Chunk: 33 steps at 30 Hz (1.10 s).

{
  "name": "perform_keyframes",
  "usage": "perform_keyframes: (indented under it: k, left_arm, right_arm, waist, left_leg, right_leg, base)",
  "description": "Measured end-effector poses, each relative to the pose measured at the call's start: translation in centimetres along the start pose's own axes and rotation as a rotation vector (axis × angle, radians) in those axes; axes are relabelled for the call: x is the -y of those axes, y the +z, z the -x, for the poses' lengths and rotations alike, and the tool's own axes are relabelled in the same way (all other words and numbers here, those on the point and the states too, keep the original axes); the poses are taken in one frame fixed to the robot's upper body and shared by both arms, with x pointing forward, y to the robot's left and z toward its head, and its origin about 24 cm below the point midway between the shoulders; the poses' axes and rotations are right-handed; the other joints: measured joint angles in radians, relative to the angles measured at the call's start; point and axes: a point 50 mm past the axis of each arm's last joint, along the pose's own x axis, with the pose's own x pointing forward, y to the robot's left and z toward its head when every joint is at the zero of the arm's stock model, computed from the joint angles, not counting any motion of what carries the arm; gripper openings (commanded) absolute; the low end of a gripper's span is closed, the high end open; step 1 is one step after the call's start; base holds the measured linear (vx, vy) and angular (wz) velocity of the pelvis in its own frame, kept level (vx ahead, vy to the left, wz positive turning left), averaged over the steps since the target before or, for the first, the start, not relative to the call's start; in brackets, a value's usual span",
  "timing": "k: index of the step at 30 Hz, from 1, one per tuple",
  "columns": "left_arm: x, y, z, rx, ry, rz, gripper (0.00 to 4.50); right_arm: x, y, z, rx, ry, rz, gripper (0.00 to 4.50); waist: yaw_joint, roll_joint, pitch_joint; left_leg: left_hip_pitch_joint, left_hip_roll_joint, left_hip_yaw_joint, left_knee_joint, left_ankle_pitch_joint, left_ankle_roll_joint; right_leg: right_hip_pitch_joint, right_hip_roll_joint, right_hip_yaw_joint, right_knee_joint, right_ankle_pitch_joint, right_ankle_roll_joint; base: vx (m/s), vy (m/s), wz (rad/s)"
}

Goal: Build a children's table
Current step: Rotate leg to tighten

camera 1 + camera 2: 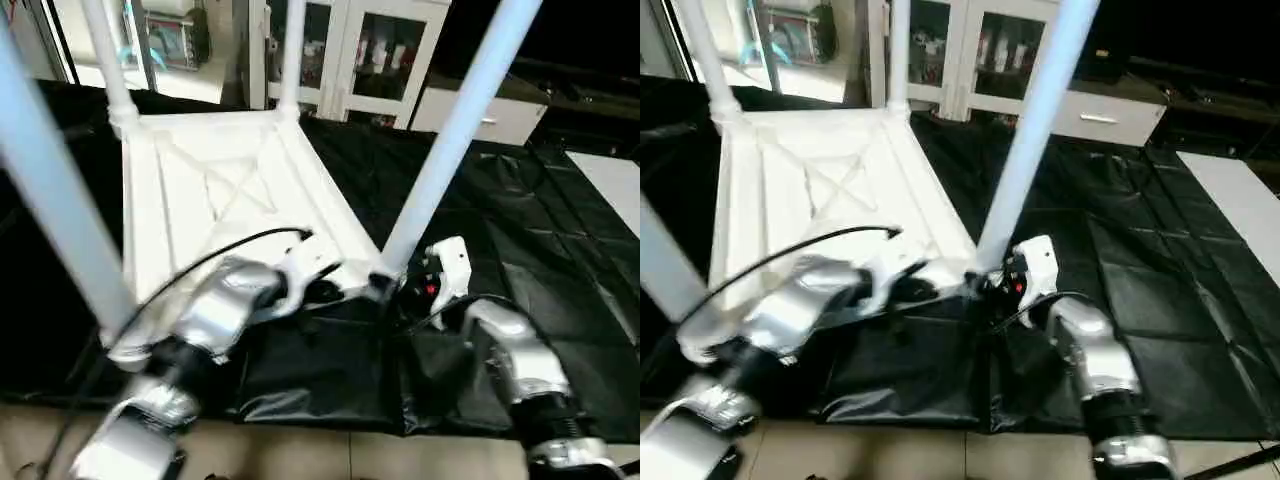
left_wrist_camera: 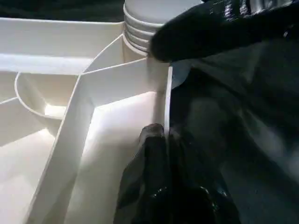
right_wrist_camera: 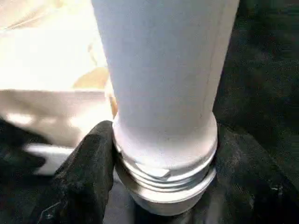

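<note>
Left gripper (image 2: 161,140) reaches forward, pinched tight on table top (image 1: 215,190) near rim. Right gripper (image 3: 159,186) angled inward, fingers clasping near-right leg (image 1: 455,135) base.

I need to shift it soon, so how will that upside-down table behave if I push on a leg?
The table looks like thin ribbed plastic, so probably light and likely to slide on the black sheet. The legs stand tall, so pushing high up may tip it.
</note>
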Motion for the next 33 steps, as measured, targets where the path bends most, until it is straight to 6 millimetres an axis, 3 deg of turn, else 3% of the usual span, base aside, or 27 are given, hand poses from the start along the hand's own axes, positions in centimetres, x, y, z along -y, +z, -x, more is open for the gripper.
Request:
perform_keyframes:
  k: [5,11,12,13,15,16,19,21,25,27,33]
  left_arm:
    - [0.1,0.8,-1.1,0.004,0.071,0.021,0.00]
    - [0.2,1.0,-1.2,0.007,0.074,0.019,0.00]
    - [0.2,1.0,-1.3,0.007,0.072,0.017,0.00]
    - [0.3,1.0,-1.3,0.007,0.070,0.016,0.00]
    - [0.0,0.9,-1.2,0.008,0.077,0.010,0.00]
    - [-0.5,0.7,-0.9,0.005,0.107,0.009,0.00]
    - [-1.5,0.5,-0.4,0.000,0.176,0.017,0.00]
    - [-1.4,0.6,-0.3,-0.002,0.165,0.000,0.00]
    - [-1.2,0.1,0.9,0.001,0.090,-0.056,0.00]
    - [-1.1,-0.3,1.5,0.002,0.059,-0.080,0.00]
    - [-0.5,-1.2,3.0,-0.004,-0.058,-0.116,0.00]
  right_arm:
    - [-0.6,0.5,-1.3,0.021,-0.145,0.020,2.69]
    - [-0.5,0.5,-1.1,0.038,-0.152,-0.011,2.69]
    - [-0.4,0.4,-1.0,0.040,-0.147,-0.021,3.25]
    - [-0.3,0.4,-0.8,0.041,-0.143,-0.038,3.39]
    - [-0.3,0.6,-0.4,0.064,-0.104,-0.077,3.45]
    - [-0.7,0.5,-0.1,0.082,-0.055,-0.091,3.69]
    - [-3.5,1.4,-0.5,0.126,0.151,-0.071,3.90]
    - [-4.0,2.4,-0.4,0.159,0.217,-0.046,3.90]
    - [-1.8,4.1,1.2,0.145,0.284,0.064,4.27]
    - [-1.6,4.0,1.7,0.117,0.341,0.104,4.34]
    - [0.7,3.7,5.5,-0.089,0.547,0.324,4.43]
  waist:
    - [0.000,0.000,0.000]
    - [0.005,0.001,0.000]
    - [0.005,0.001,0.000]
    - [0.006,0.001,0.000]
    - [0.006,0.002,0.001]
    - [-0.002,0.002,0.001]
    - [-0.022,0.001,0.002]
    - [-0.011,0.001,0.002]
    - [0.007,0.002,0.002]
    - [0.007,0.003,0.002]
    - [0.026,0.000,0.002]
  left_leg:
    - [0.000,0.000,0.000,-0.004,0.000,0.000]
    - [-0.001,0.000,0.000,-0.005,0.000,0.000]
    - [-0.001,0.000,0.000,-0.005,0.000,0.000]
    - [-0.001,0.000,0.000,-0.005,0.000,0.000]
    - [0.000,0.000,0.000,-0.005,0.000,0.000]
    - [0.000,0.000,0.000,-0.005,0.000,0.000]
    - [-0.004,0.001,-0.003,-0.005,0.000,0.000]
    - [-0.005,0.002,-0.005,-0.005,0.000,-0.001]
    - [-0.008,0.002,-0.003,-0.005,0.000,0.000]
    - [-0.009,0.002,-0.002,-0.005,0.000,0.000]
    - [-0.009,0.002,-0.003,-0.003,-0.001,0.000]
  right_leg:
    - [-0.001,0.000,-0.001,-0.001,0.003,-0.004]
    - [-0.001,0.000,-0.001,-0.002,0.002,-0.004]
    - [-0.001,0.000,-0.001,-0.002,0.002,-0.004]
    - [-0.001,0.000,-0.001,-0.002,0.002,-0.004]
    - [-0.001,0.000,-0.001,-0.002,0.002,-0.004]
    - [-0.001,0.001,-0.001,-0.002,0.002,-0.004]
    - [-0.004,0.001,-0.005,-0.002,0.003,-0.003]
    - [-0.008,0.001,-0.006,-0.002,0.004,-0.004]
    - [-0.011,0.001,-0.006,-0.002,0.006,-0.008]
    - [-0.012,0.001,-0.006,-0.002,0.006,-0.008]
    - [-0.010,0.000,-0.006,-0.003,0.006,-0.008]
  base:
    - [0.000,0.000,0.00]
    - [0.000,0.000,0.00]
    - [0.000,0.000,0.00]
    - [0.000,0.000,0.00]
    - [0.000,0.000,0.00]
    - [0.000,0.000,0.00]
    - [0.000,0.000,0.00]
    - [0.000,0.000,0.00]
    - [0.000,0.000,0.00]
    - [0.000,0.000,0.00]
    - [0.000,0.000,0.00]
